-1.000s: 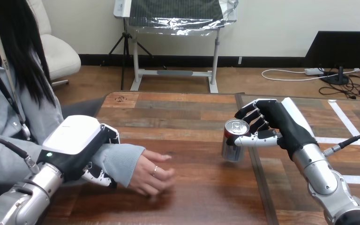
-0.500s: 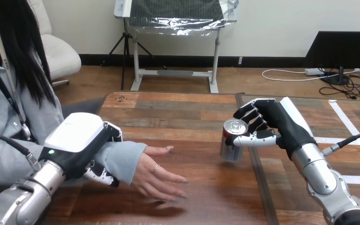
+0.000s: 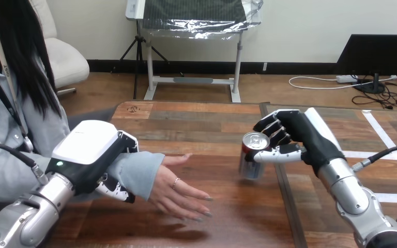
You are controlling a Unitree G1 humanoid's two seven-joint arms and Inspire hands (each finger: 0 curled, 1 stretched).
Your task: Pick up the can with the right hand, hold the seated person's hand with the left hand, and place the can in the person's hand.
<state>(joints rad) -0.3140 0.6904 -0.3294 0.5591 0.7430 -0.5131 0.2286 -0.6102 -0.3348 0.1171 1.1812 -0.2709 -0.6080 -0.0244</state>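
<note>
Right robot hand (image 3: 300, 135): I see it over the table (image 3: 196, 121), right of the middle. It is grasping the can (image 3: 249, 165), with the fingers wrapped round the far side and the thumb laid across the near side.
Can: held close to upright with its silver top showing. I cannot tell whether its base touches the table.
Left robot hand (image 3: 85, 150): at the left of the table, clenched round the person's forearm (image 3: 137, 173) at the grey sleeve. Its fingers come round the far side and its thumb sits on the near side.
Person's hand (image 3: 178, 188): reaches out past the sleeve, fingers straight and pointing right, low over the table.
Gap: the can is apart from the person's hand, to its right and a little farther from me.
</note>
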